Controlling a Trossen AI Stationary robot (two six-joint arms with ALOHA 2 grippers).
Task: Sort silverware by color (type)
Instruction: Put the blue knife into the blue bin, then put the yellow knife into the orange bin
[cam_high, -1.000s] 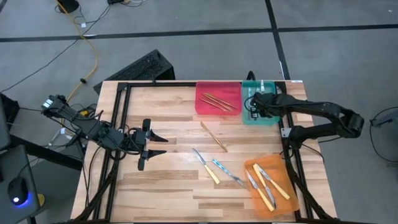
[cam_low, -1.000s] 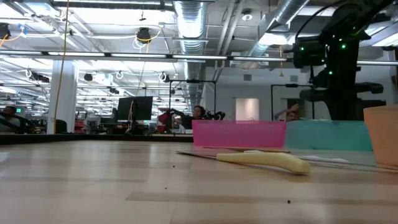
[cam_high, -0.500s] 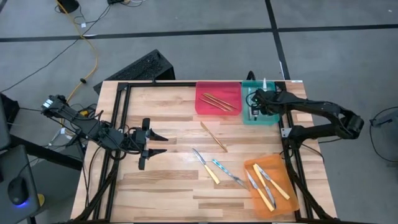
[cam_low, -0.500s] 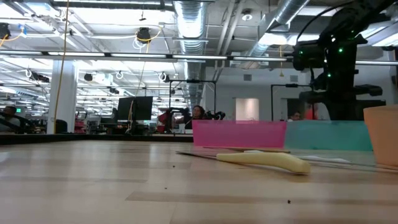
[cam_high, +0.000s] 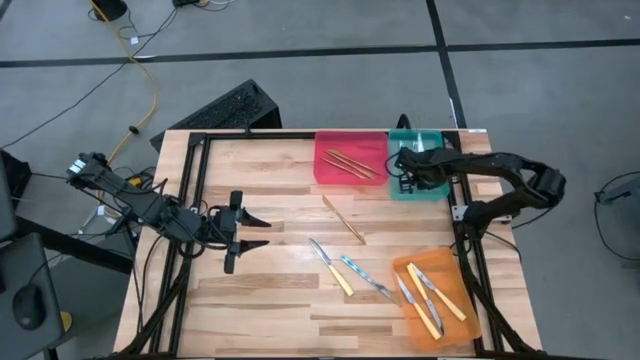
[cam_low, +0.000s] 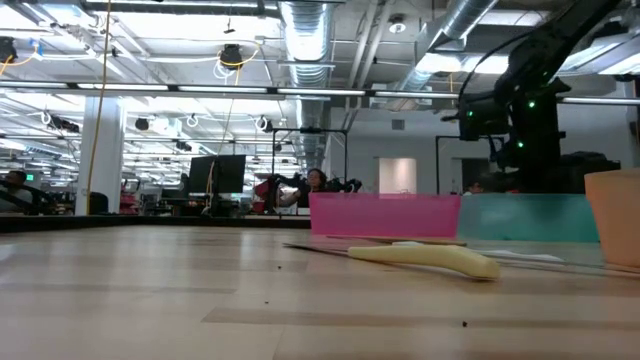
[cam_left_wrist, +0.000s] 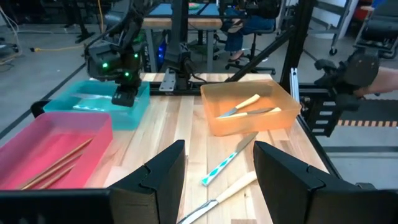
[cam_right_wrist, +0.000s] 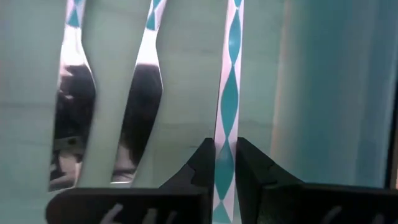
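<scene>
From above, the right gripper (cam_high: 408, 172) hangs over the teal tray (cam_high: 432, 190) at the upper right of the bench (cam_high: 260, 290). The left gripper (cam_high: 258, 232) waits at middle left, jaws spread wide and empty. Three wooden sticks (cam_high: 350, 163) lie in the red tray (cam_high: 332, 172), and another stick (cam_high: 343, 219) lies loose mid-bench. A yellow-handled knife (cam_high: 333, 268) and a blue-patterned utensil (cam_high: 364, 277) lie just beside each other at lower centre. More yellow-handled knives (cam_high: 428, 298) sit in the orange tray (cam_high: 452, 270).

At bench level, the yellow-handled knife lies flat in front of the red tray.

The left wrist camera shows the loose knife and blue-patterned utensil beyond its wide jaws.

The right wrist camera looks down into the teal tray, where three blue-patterned pieces (cam_right_wrist: 229, 93) lie. Its jaws stand narrow, one on each side of a handle; whether they pinch it I cannot tell. These utensils look light, stiff and probably slippery; mid-handle seems the surest hold.
</scene>
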